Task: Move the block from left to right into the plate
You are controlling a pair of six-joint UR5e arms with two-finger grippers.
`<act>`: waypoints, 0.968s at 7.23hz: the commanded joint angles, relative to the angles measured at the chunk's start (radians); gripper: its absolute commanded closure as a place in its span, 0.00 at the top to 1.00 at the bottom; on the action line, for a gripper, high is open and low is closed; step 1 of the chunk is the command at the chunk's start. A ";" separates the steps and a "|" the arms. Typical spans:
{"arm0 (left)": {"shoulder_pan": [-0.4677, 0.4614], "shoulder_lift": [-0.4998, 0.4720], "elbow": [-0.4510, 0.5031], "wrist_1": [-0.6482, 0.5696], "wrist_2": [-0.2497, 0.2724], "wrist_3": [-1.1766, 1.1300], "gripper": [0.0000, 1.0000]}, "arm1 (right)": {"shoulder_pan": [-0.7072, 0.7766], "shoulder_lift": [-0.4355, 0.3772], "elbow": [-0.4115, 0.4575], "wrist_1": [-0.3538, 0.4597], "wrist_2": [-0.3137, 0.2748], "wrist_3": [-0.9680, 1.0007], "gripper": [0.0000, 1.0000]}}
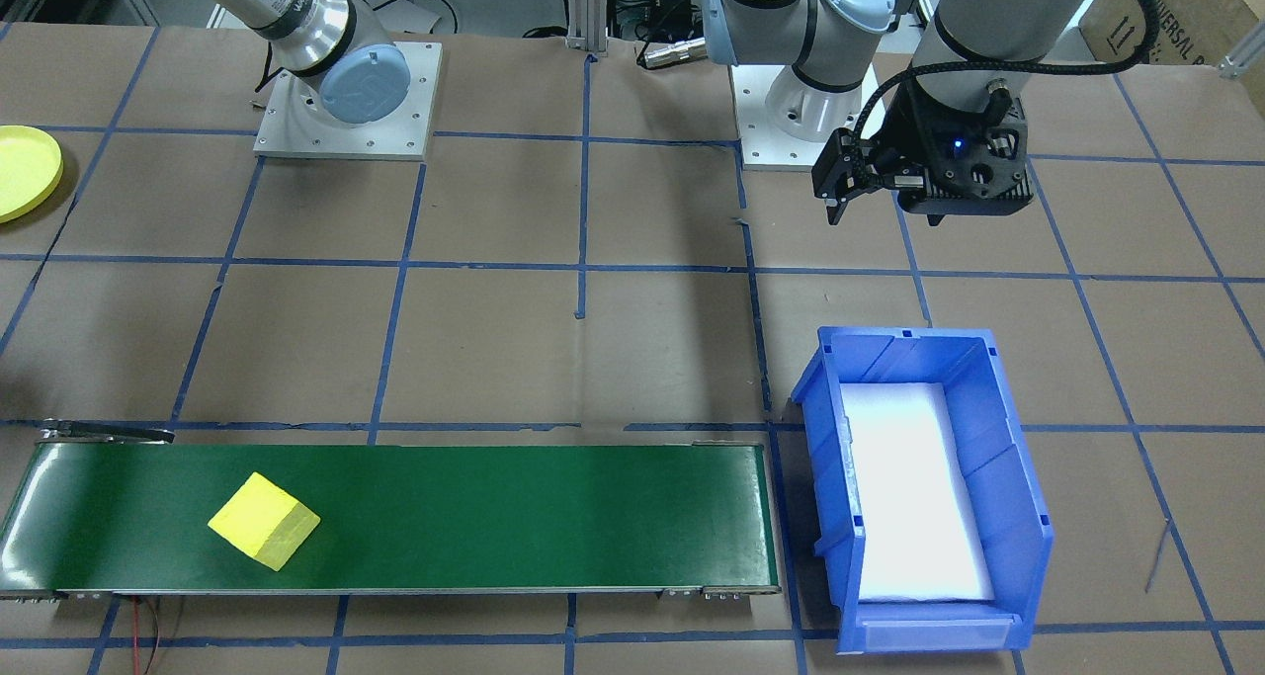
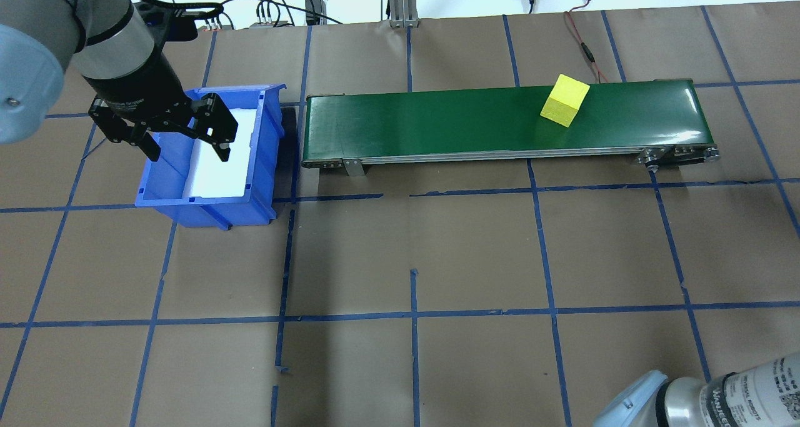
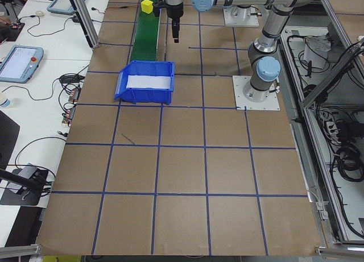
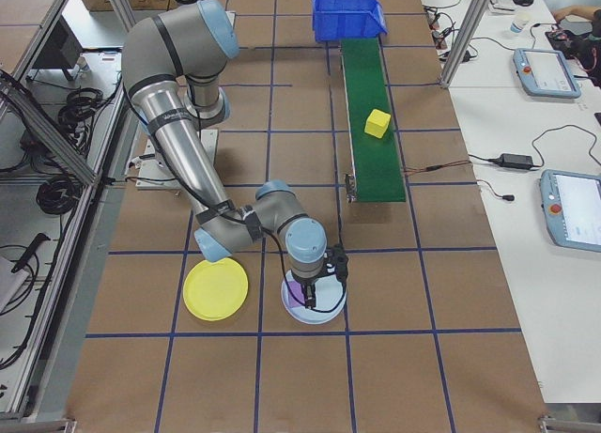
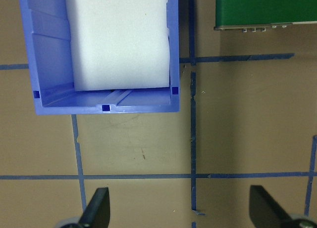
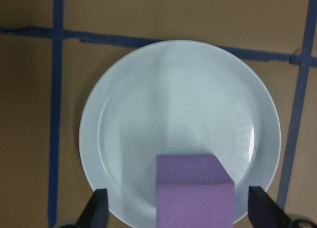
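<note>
**Right gripper (image 6: 178, 210) slack over purple block (image 6: 194, 191); yellow block (image 1: 264, 520) sits on belt (image 1: 494, 517)**

Front view: yellow block lies on the belt near its right-arm end. Yellow plate (image 1: 25, 171) is well apart and bare.

Overhead: left gripper (image 2: 187, 155) is spread and empty above the table beside blue bin (image 2: 206, 211).

Right side view: right arm is low over pale plate (image 4: 324, 318), just beside the yellow plate.

Right wrist: fingers stand clear of the purple block, which rests on the pale plate.

Judgement: the yellow block is the next pick. It sits turned on the belt, so square the jaws to its flat faces, lift straight, and set it inside the yellow rim.

Robotics lab, blue-taped paper tabletop (image 2: 475, 252), conveyor belt (image 2: 437, 120), teach pendants (image 4: 547, 71), cabling
</note>
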 commanded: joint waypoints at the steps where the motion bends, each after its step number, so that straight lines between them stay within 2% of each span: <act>1: 0.000 0.000 0.000 0.000 -0.001 0.001 1.00 | 0.150 -0.046 -0.082 0.120 0.086 0.117 0.99; 2: 0.000 0.000 0.000 -0.002 -0.001 0.001 1.00 | 0.215 -0.046 -0.090 0.153 0.116 0.208 0.99; 4: 0.000 0.000 0.000 -0.002 -0.001 -0.001 1.00 | 0.356 -0.045 -0.097 0.148 0.178 0.375 1.00; 7: 0.000 0.000 0.000 -0.002 -0.001 -0.001 1.00 | 0.523 -0.032 -0.084 0.148 0.202 0.699 1.00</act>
